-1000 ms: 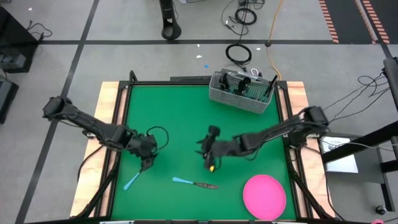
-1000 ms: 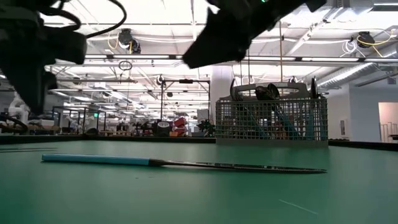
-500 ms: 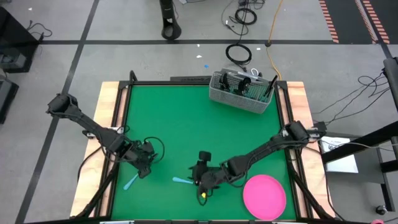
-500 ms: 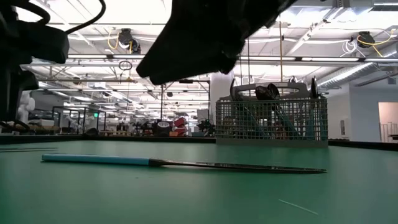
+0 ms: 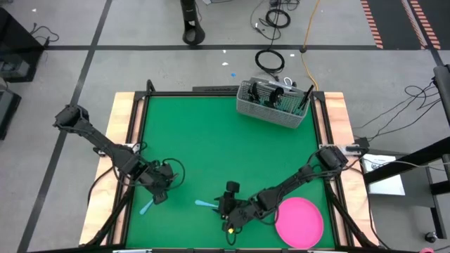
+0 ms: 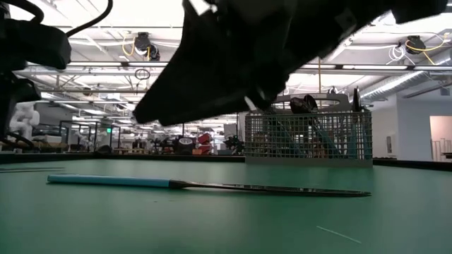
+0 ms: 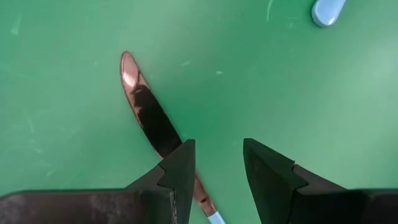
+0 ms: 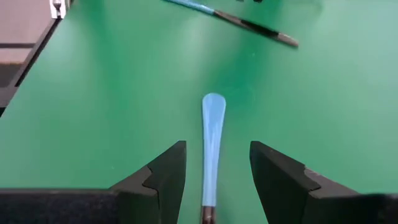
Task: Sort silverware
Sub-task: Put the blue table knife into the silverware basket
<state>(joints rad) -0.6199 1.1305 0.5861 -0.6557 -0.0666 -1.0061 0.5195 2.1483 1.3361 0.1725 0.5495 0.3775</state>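
Note:
Two knives with light blue handles lie flat on the green table. My left gripper (image 5: 159, 193) is open just above one knife (image 7: 146, 118), whose coppery blade runs under and between the fingers (image 7: 214, 146); its blue handle (image 5: 148, 206) points toward the near left. My right gripper (image 5: 226, 214) is open low over the other knife (image 6: 212, 185). Its fingers stand on either side of the blue handle (image 8: 212, 137) without touching it. The rest of the silverware stands in the grey mesh caddy (image 5: 274, 103).
The caddy stands at the far right of the table, and it also shows in the low view (image 6: 308, 137). A pink round plate (image 5: 299, 221) lies near the right front corner, close to my right arm. The wooden table edge (image 8: 25, 37) shows beyond the knives.
My right gripper has gone from the table's middle toward the near edge and down, until it stands over the knife, now partly covering it. My left gripper has gone a little toward the near edge, over the other knife. Both knives have stayed where they lay.

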